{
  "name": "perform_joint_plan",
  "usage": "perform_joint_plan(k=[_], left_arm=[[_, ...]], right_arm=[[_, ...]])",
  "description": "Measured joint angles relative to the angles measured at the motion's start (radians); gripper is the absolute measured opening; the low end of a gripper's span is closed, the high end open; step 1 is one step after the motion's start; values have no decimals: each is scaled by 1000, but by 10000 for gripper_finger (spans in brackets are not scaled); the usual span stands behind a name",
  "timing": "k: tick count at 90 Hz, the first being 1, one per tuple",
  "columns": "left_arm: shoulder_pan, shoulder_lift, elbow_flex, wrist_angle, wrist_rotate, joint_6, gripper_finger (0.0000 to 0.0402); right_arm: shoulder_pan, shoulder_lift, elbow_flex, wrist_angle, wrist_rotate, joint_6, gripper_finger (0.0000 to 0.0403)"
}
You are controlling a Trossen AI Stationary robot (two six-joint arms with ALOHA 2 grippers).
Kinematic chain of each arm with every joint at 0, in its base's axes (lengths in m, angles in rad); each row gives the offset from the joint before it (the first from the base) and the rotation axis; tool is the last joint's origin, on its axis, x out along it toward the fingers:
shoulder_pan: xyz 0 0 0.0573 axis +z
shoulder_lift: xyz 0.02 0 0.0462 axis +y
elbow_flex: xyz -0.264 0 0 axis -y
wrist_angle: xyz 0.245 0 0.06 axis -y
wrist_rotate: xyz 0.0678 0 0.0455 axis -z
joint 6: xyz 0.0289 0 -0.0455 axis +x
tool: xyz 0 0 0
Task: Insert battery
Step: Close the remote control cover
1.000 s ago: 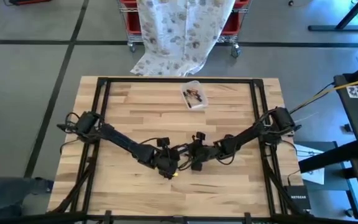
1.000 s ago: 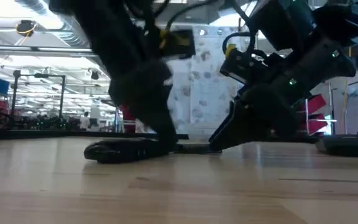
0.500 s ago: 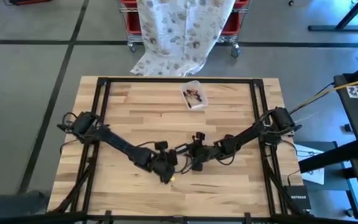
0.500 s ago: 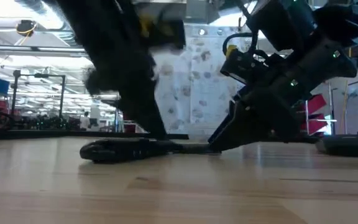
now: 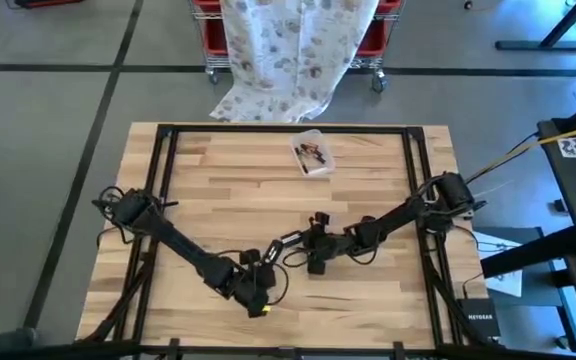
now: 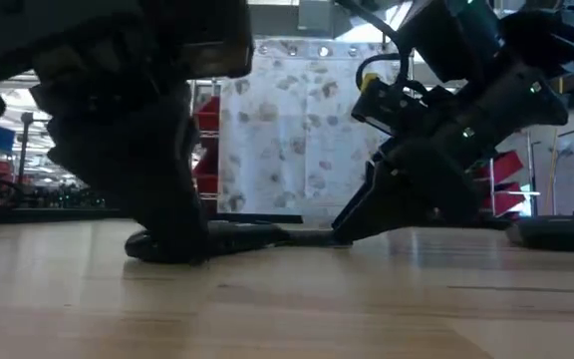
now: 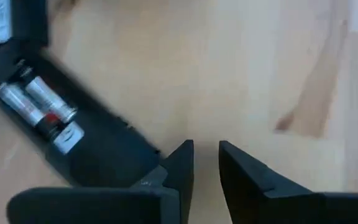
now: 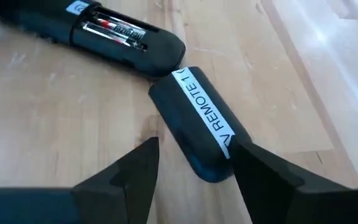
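Left wrist view: the left gripper (image 7: 206,163) is seen with its fingers (image 7: 180,167) nearly together, only a narrow gap between them and nothing held, just above the bare worktop (image 7: 260,68). Just beside them lies the black remote (image 7: 61,134), back up, its compartment uncovered, with two batteries (image 7: 36,106) seated side by side. In the right wrist view, the right gripper (image 8: 194,163) is shown with fingers (image 8: 129,174) spread wide around the end of a black cover (image 8: 194,124) labelled "REMOTE", probably without touching it; the cover lies on the wood, its far end just beside the remote. From the high view, both grippers are placed near the worktop's middle, a clear tub (image 5: 312,152) well apart towards the far edge.
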Motion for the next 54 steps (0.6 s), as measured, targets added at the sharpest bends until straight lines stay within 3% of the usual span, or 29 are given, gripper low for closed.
perform_joint_plan(k=[20, 32, 54], left_arm=[[-1, 0, -1, -137, -9, 36, 58], [3, 0, -9, -307, -77, 23, 58], [-2, -4, -9, -347, -122, -51, 58]], right_arm=[[0, -1, 0, 2, -17, 30, 184], [2, -1, 2, 14, -45, 54, 184], [35, 0, 0, 18, -10, 99, 184]])
